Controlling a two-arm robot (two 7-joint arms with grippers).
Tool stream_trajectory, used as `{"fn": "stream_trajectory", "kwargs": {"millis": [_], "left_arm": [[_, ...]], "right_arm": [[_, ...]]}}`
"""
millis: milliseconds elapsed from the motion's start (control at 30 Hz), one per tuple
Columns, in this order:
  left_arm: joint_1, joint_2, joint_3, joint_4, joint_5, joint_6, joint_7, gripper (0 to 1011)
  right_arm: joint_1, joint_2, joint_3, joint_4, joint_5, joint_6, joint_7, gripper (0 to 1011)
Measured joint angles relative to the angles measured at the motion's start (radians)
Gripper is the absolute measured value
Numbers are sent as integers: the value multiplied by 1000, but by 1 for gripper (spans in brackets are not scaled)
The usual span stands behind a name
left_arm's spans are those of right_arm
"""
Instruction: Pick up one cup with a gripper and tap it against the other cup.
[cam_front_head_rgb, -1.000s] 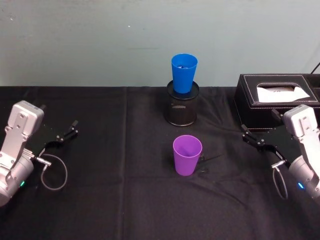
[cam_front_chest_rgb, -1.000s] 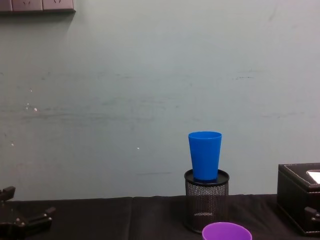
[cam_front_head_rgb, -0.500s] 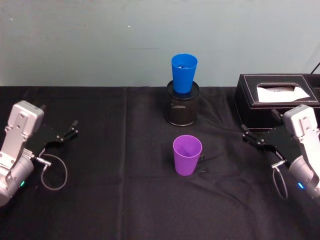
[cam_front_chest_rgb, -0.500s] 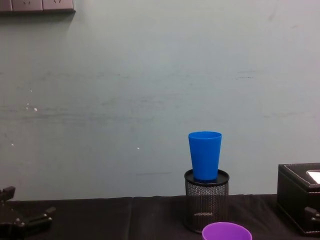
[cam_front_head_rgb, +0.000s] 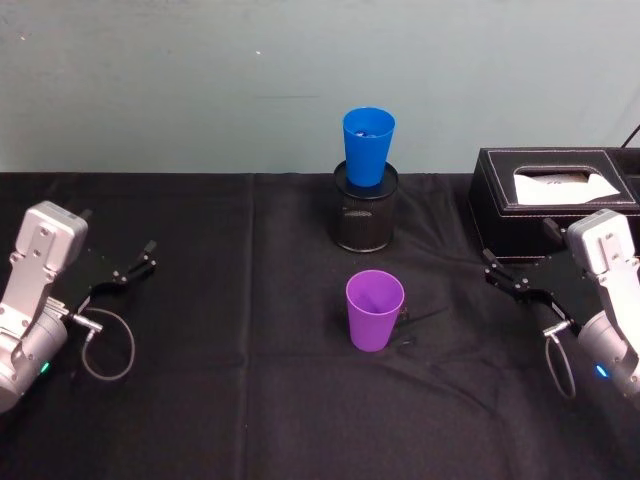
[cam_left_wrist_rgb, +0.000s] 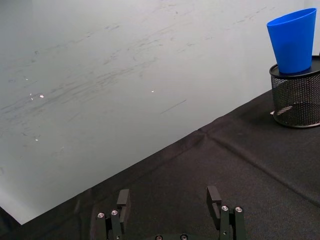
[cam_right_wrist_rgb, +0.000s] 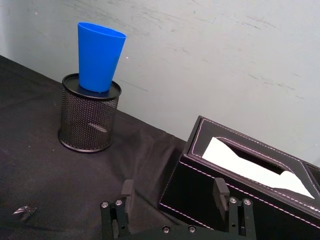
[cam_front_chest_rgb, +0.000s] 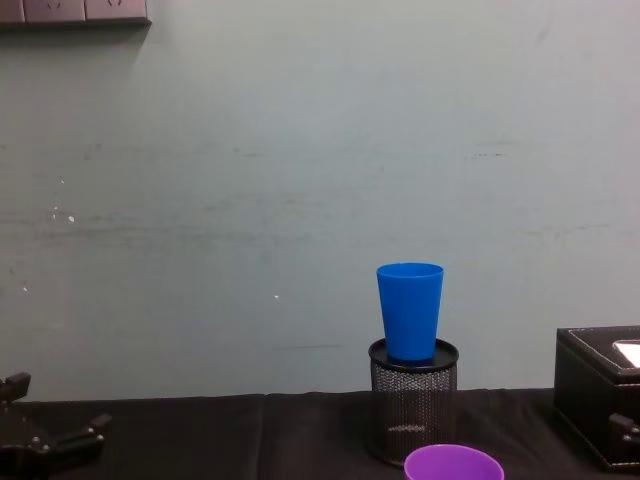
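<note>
Purple cup (cam_front_head_rgb: 375, 310) stands upright, mouth up, on the black tablecloth (cam_front_head_rgb: 230, 400) approx. mid-table, w/ a small dark object just right of it and nothing touching it. Blue cup (cam_front_head_rgb: 368, 146) is straight behind it on the far side, upright at the top of a black mesh holder (cam_front_head_rgb: 366, 222); whether it rests on the holder or sits a bit down inside, I can't tell. That puts the blue rim well above the purple one. Left gripper (cam_front_head_rgb: 135, 262) lies low at the left edge, well apart from both cups, fingers spread wide w/ nothing btwn them. Right gripper (cam_front_head_rgb: 492, 270) is parked on the right, just in front of the black tissue box (cam_front_head_rgb: 555, 200), fingers likewise spread and empty. It's the nearer one to the purple cup, so prob. the handier pick. The cup looks like thin smooth plastic, so I'd guess v. light, a bit slick, and springy in the wall rather than brittle. A hard pinch would prob. dent it, and a soft one might let it slide, esp. as it tapers toward the base. Best hold, I reckon, is across the upper-middle of the wall from the side, under the stiffer rim, w/ moderate squeeze. Go easy on the tap too: the blue cup looks just as light and is perched high, so it could tip off.
</note>
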Motion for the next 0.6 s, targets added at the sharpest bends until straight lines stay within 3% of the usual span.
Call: {"fn": "stream_trajectory", "kwargs": {"millis": [600], "left_arm": [[0, 0, 0, 0, 0, 0, 0, 1000]], "right_arm": [[0, 0, 0, 0, 0, 0, 0, 1003]]}}
